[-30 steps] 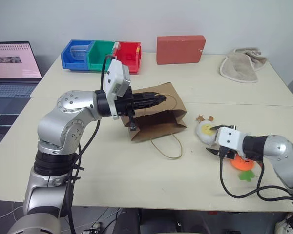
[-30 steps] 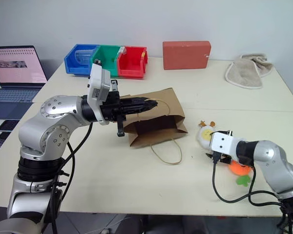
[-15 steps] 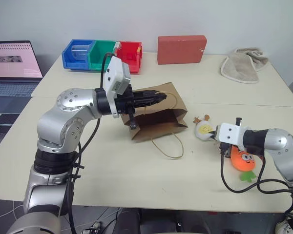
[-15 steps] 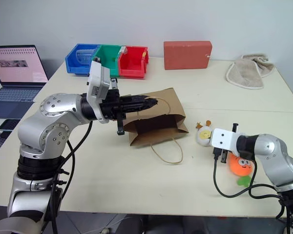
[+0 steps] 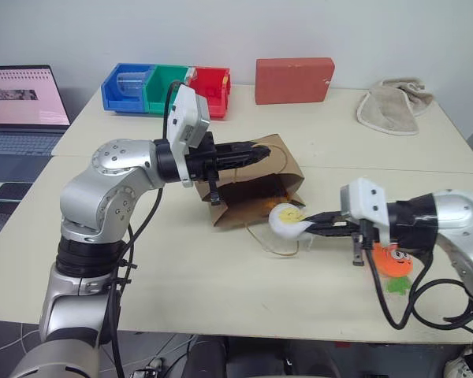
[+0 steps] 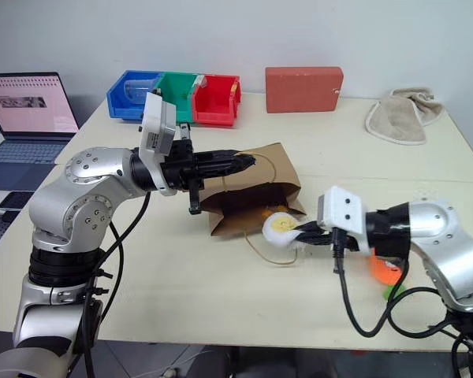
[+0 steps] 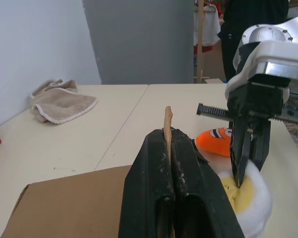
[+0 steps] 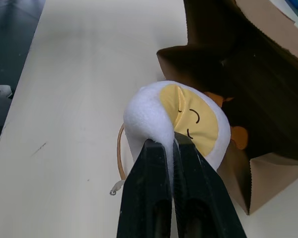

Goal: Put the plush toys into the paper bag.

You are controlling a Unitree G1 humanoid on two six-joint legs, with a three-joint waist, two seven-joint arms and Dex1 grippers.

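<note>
One egg toy point(image 5: 286, 220) at bag mouth point(image 5: 252, 197).

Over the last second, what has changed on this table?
The right gripper closed on the white egg toy, lifted it off the table and carried it left to the paper bag mouth. Unchanged: the left gripper pinches the bag's handle, holding it open, and the carrot toy lies on the table.

Both arms raised over the table, grippers pointing toward each other.
Left gripper point(image 5: 256, 152): level, fingers pressed together on a thin brown handle. Right gripper point(image 5: 306, 227): angled slightly down, fingers pinched into white plush.
</note>
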